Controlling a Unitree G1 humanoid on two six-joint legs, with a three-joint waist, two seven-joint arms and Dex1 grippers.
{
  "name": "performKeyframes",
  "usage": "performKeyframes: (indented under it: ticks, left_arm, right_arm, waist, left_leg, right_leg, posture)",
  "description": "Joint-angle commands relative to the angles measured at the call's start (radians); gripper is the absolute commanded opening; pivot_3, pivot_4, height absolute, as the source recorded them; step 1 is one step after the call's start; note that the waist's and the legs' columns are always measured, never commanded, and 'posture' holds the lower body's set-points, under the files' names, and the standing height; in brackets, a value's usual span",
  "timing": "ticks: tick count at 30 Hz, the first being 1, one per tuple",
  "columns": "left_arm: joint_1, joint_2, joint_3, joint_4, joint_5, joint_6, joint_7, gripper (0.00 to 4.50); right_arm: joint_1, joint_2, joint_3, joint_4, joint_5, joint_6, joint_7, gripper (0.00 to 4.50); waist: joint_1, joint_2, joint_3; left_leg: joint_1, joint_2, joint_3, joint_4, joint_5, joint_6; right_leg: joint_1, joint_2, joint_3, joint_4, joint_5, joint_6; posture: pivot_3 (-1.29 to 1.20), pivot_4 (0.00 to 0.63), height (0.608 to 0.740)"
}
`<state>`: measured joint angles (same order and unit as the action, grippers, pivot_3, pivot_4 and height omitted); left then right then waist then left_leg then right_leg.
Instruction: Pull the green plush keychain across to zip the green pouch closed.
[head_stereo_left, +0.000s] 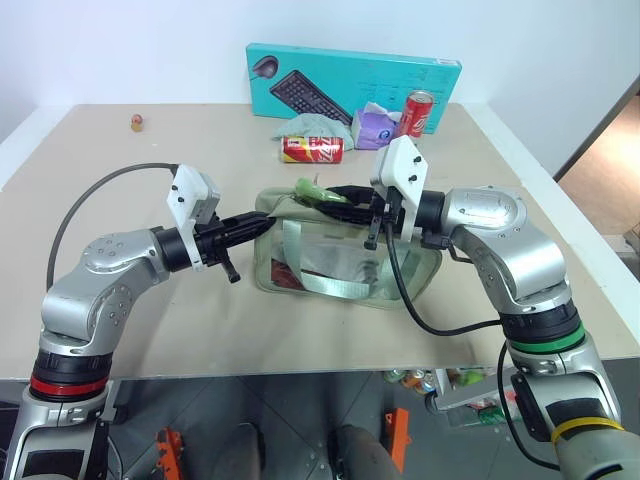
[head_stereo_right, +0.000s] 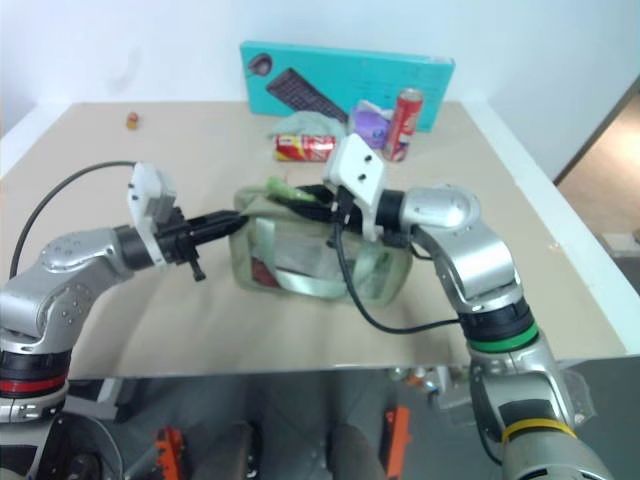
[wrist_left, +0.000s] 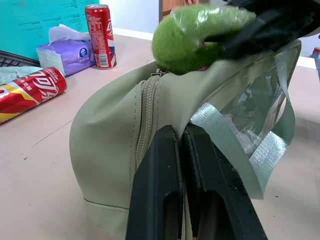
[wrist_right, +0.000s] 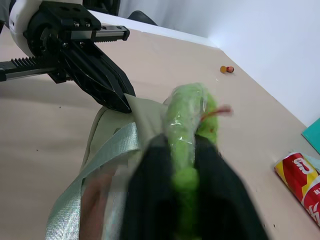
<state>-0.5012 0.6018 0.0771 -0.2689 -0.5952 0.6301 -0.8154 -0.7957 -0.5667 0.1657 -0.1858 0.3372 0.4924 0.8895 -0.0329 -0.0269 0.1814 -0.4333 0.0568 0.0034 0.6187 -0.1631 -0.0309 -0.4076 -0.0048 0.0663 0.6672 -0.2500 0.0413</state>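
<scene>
The green pouch lies mid-table, pale sage fabric with clear side panels and a webbing strap. At its left end my left gripper is shut, pinching the fabric beside the zipper. The green plush keychain, bright lime and fuzzy with a thin red cord, sits on top of the pouch near that same end. My right gripper reaches in level from the right over the pouch's top and is shut on the plush. Both grippers' tips are close together at the pouch's left end.
A teal keyboard box stands along the table's far edge. In front of it are an upright red can, a purple tissue pack, a pale green cloth and a red can on its side. A small object lies far left.
</scene>
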Motion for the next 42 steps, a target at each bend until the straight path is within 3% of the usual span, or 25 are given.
performKeyframes:
  ticks: [1, 8, 26, 36, 42]
  left_arm:
    - [-0.001, 0.004, -0.011, -0.016, 0.002, -0.006, -0.009, 0.00]
    - [-0.014, -0.016, -0.003, 0.012, 0.017, -0.008, 0.028, 0.00]
    - [-0.057, -0.073, -0.013, 0.049, 0.080, -0.010, 0.141, 0.00]
    - [-0.049, -0.097, 0.011, 0.016, 0.102, -0.034, 0.220, 0.00]
    - [-0.033, -0.134, 0.009, -0.017, 0.126, -0.050, 0.292, 0.00]
  right_arm:
    - [0.001, -0.015, -0.056, -0.045, 0.015, 0.003, -0.011, 0.05]
    - [0.018, -0.029, -0.126, -0.072, 0.033, -0.045, -0.009, 0.05]
    - [0.025, -0.227, -0.289, 0.072, 0.027, -0.248, 0.077, 0.05]
    - [0.229, -0.363, -0.492, 0.335, -0.035, -0.397, 0.032, 0.05]
    - [0.353, -0.330, -0.523, 0.363, -0.071, -0.414, -0.086, 0.05]
  waist:
    - [0.000, 0.000, 0.000]
    - [0.000, 0.000, 0.000]
    - [0.010, 0.000, 0.000]
    - [0.012, 0.000, 0.000]
    - [0.006, 0.000, 0.000]
  left_leg:
    - [0.000, 0.000, 0.000, 0.000, 0.000, 0.000]
    - [0.000, 0.000, 0.000, 0.000, 0.000, 0.000]
    - [0.000, -0.001, 0.000, 0.000, 0.000, 0.000]
    - [0.001, -0.001, 0.001, 0.000, 0.000, 0.000]
    - [0.002, -0.001, 0.002, -0.001, 0.000, 0.000]
  right_leg:
    - [0.000, 0.000, 0.000, 0.000, 0.000, 0.000]
    - [0.000, 0.000, 0.000, 0.000, 0.000, 0.000]
    - [0.000, 0.000, 0.000, 0.000, 0.000, 0.001]
    - [0.000, -0.001, 0.002, -0.001, 0.000, 0.000]
    - [0.001, 0.000, 0.003, 0.000, 0.001, 0.001]
  posture:
    - [0.00, 0.150, 0.740]
    - [0.00, 0.150, 0.740]
    - [0.00, 0.150, 0.740]
    - [0.00, 0.150, 0.740]
    - [0.00, 0.150, 0.740]
